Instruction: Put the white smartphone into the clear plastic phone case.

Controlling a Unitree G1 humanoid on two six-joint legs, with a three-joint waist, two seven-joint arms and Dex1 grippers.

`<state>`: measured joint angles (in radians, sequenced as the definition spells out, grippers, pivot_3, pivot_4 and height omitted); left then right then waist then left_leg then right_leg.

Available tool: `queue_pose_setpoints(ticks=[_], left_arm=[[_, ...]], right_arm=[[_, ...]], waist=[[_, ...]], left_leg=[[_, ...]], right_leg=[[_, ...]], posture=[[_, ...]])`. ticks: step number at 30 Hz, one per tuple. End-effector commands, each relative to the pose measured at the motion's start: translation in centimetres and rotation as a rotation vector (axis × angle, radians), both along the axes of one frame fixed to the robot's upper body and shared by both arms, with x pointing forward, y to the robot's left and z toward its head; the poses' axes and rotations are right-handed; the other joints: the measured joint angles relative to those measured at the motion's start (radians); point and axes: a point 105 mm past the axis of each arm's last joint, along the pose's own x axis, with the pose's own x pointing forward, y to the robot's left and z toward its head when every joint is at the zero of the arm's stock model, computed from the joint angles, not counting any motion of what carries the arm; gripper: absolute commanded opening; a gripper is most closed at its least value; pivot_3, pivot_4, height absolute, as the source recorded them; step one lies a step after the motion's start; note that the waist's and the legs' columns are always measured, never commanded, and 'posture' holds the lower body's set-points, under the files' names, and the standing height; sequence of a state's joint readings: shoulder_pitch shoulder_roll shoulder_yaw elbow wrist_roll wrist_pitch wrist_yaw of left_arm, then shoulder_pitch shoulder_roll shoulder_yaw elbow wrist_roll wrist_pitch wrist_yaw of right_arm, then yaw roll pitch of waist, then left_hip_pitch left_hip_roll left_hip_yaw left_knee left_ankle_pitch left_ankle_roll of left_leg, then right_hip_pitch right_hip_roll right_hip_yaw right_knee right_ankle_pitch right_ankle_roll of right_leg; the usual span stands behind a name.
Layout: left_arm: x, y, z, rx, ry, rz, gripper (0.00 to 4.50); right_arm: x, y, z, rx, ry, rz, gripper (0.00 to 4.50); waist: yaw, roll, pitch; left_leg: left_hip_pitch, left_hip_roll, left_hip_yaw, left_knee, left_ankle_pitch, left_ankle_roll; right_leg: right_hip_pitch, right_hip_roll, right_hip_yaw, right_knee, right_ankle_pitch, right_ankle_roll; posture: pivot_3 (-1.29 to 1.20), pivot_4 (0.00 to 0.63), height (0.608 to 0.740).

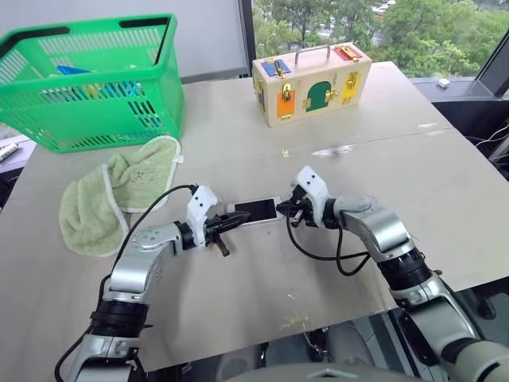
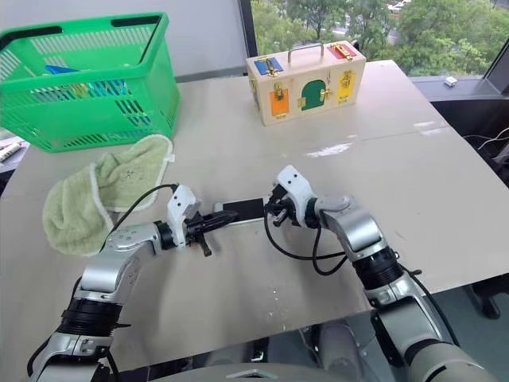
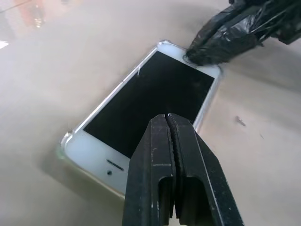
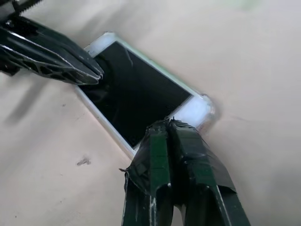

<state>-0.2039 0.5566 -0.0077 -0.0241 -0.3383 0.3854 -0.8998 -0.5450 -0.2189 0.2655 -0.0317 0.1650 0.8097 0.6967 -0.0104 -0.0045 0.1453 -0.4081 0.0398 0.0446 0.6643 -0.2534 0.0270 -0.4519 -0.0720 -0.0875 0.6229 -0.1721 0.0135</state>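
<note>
The white smartphone (image 1: 256, 210) lies flat, screen up, on the beige table between my two grippers. A glossy see-through rim and bulging corners of the clear plastic phone case (image 3: 67, 140) show around its edges, so the phone appears to sit inside the case. My left gripper (image 3: 168, 120) is shut, its tip over the screen near the speaker end. My right gripper (image 4: 168, 125) is shut too, its taped tip resting at the opposite end of the phone. Neither holds anything between its fingers.
A green towel (image 1: 119, 191) lies to the left of the phone. Behind it stands a green basket (image 1: 87, 79) with items inside. A wooden latch box (image 1: 312, 83) sits at the back centre. The table's front edge (image 1: 318, 318) is close below the arms.
</note>
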Motion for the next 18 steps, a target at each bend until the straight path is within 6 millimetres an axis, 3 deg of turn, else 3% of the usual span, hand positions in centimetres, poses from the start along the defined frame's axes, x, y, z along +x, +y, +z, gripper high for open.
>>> queue_pose_setpoints(ticks=[1, 4, 7, 18], left_arm=[[0.0, -0.1, 0.4, 0.0, -0.005, 0.005, 0.04], [0.2, -0.3, 1.5, -0.048, -0.031, 0.018, 0.04], [0.3, -0.4, 2.2, -0.077, -0.044, 0.024, 0.04], [0.8, -0.1, 4.4, -0.164, -0.103, 0.052, 0.04]], right_arm=[[-0.3, -0.5, 4.1, 0.13, -0.094, -0.021, 0.0], [-0.9, -1.2, 6.4, 0.232, -0.124, -0.039, 0.0], [-1.3, -1.8, 7.2, 0.266, -0.152, -0.076, 0.0], [-2.0, -1.8, 5.2, 0.147, -0.232, -0.076, 0.0]], waist=[[0.0, -0.001, 0.002], [0.0, -0.004, 0.007], [0.0, -0.008, 0.012], [-0.002, -0.01, 0.023]], left_leg=[[-0.004, -0.001, 0.0, 0.0, 0.0, 0.0], [-0.006, -0.001, 0.0, 0.001, 0.0, 0.0], [-0.006, 0.0, 0.0, 0.001, 0.0, 0.0], [-0.007, -0.001, 0.0, 0.002, 0.0, 0.0]], right_leg=[[-0.004, 0.0, 0.0, 0.0, 0.002, 0.003], [-0.005, 0.0, -0.001, 0.0, 0.002, 0.004], [-0.005, 0.001, -0.002, 0.0, 0.002, 0.004], [-0.005, 0.001, -0.003, 0.0, 0.002, 0.004]], posture=[[0.0, 0.15, 0.74], [0.0, 0.15, 0.74], [0.0, 0.15, 0.74], [0.0, 0.15, 0.74]])
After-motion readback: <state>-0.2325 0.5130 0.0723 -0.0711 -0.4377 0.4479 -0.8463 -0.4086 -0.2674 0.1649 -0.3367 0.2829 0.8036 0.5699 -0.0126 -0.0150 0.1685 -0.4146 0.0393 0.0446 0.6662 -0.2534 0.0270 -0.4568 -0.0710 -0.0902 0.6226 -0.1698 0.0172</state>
